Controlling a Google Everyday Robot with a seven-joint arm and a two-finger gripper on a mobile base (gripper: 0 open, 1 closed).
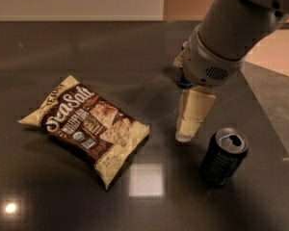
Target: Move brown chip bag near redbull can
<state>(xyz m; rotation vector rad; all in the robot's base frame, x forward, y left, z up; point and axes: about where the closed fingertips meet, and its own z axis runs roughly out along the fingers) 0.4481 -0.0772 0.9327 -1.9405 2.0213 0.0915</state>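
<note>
The brown chip bag [86, 124] lies flat on the dark table [48, 191] at the left of centre, with its "Sea Salt" front up. My gripper [187, 134] hangs pointing down well above the table, to the right of the bag's right corner and apart from it. It holds nothing. The redbull can is almost wholly hidden behind my arm; only a dark sliver [183, 83] shows at the arm's left edge, behind the gripper.
A wider black can with a silver lid [224, 155] stands upright close to the right of the gripper. The table's right edge [267, 109] runs diagonally beyond it. A pale wall lies past the far edge.
</note>
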